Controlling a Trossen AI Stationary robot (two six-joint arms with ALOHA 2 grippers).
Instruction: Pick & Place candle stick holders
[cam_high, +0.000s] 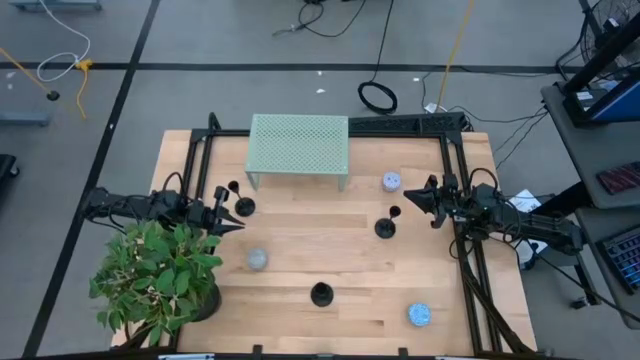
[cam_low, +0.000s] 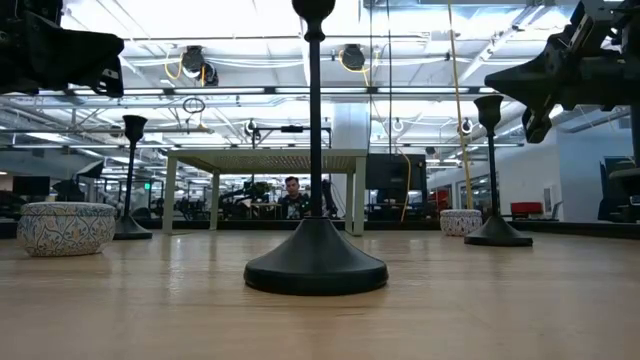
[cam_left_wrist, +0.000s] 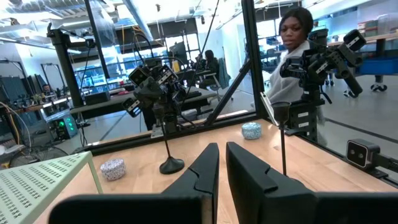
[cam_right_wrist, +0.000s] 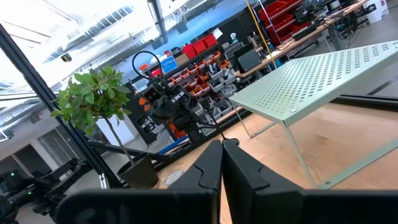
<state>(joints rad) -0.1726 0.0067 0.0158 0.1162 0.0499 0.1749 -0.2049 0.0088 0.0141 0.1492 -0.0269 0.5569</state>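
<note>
3 candle stick holders (cam_high: 321, 294) stood apart on the bench (cam_high: 300, 250), at 6, 9 and 3 o'clock, none grasped. Left gripper (cam_high: 236, 217) and right gripper (cam_high: 408, 197) hovered with fingers clenched and empty, seemingly waiting to begin.

Matt black candle stick holders (cam_low: 315, 150) on smooth wooden table (cam_low: 520, 310).

Left gripper (cam_left_wrist: 222, 163) fingers nearly together, nothing between them. Beyond on the wood table (cam_left_wrist: 143, 183): one candle stick holder (cam_left_wrist: 169, 149), a second holder's stem (cam_left_wrist: 283, 140), two patterned bowls (cam_left_wrist: 112, 168) (cam_left_wrist: 252, 130), mesh shelf (cam_left_wrist: 38, 180) corner. Right gripper (cam_left_wrist: 134, 107) hangs opposite. Person (cam_left_wrist: 287, 62) stands behind.
</note>
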